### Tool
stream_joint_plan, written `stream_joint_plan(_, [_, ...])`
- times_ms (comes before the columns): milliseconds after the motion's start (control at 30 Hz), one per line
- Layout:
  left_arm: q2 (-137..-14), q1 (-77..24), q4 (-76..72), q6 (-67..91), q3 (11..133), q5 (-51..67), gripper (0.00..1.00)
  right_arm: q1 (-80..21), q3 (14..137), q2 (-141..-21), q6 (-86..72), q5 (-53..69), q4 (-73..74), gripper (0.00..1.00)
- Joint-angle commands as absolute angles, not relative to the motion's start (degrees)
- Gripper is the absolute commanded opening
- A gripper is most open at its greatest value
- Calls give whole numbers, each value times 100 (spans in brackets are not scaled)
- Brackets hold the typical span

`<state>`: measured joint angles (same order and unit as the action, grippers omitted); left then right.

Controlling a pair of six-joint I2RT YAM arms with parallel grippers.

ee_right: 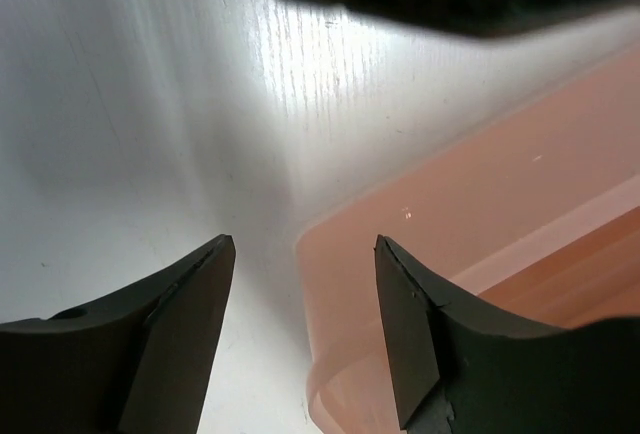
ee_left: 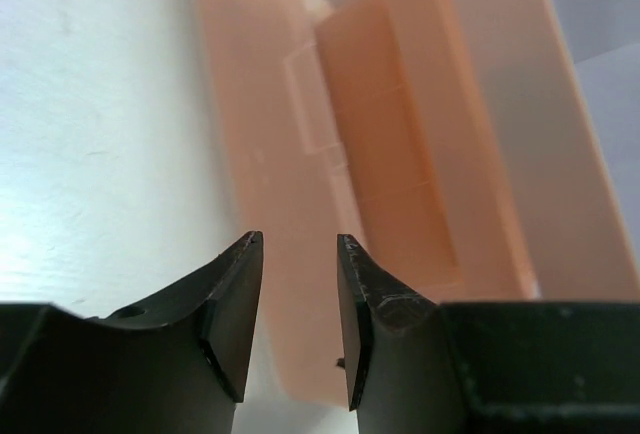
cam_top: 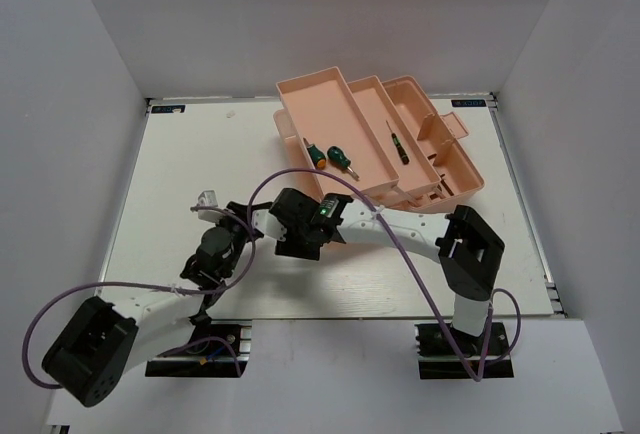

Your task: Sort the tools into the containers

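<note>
Both tools empty right now. Left tool (ee_left: 300, 314): jaws narrowly parted, nothing between. Right tool (ee_right: 305, 324): jaws wider, also bare.

Both crowd near-left corner of toolbox (cam_top: 455, 169). My take: let one arm reach while other hangs back, so no bumping.

No loose piece visible on worktop (cam_top: 170, 154). Could be one hidden under arms, can't tell.

Count:
- toolbox: one
- green-handled screwdrivers (cam_top: 315, 154): two, second one (cam_top: 343, 160) beside it, both in left tray (cam_top: 300, 104)
- thin black-and-green screwdriver (cam_top: 398, 142): one, in middle tray (cam_top: 370, 104)
- blue-handled screwdriver, hex keys: none seen

White wood-grain tabletop (cam_top: 180, 184), enclosed by plain white walls (cam_top: 80, 74); small blue labels (cam_top: 170, 108) at its far corners.
</note>
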<state>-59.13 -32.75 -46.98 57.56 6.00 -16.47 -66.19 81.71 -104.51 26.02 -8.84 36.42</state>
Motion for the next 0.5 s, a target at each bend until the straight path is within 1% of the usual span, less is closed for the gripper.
stream_joint_plan(0, [-5398,-3287,-2938,5502,853,-2021,47,-6583,8235,-10433,2575,-1213,3964,64])
stream_joint_plan(33, [-5301,-3287,-2353,5676,922,-2222,47,-6609,8227,-10389,2584,-1230,3964,64])
stream_joint_plan(233, [-4931,-3287,-706,6152,1124,-2671,53,-6723,8209,-10178,2680,-1758,4025,64])
stream_joint_plan(333, [-4931,-3287,-230,6354,1256,-2777,56,-6785,8174,-10055,2689,-1574,4139,64])
stream_joint_plan(467, [-4808,-3287,-149,6407,1179,-2777,56,-6838,8217,-9818,2768,-1038,4516,64])
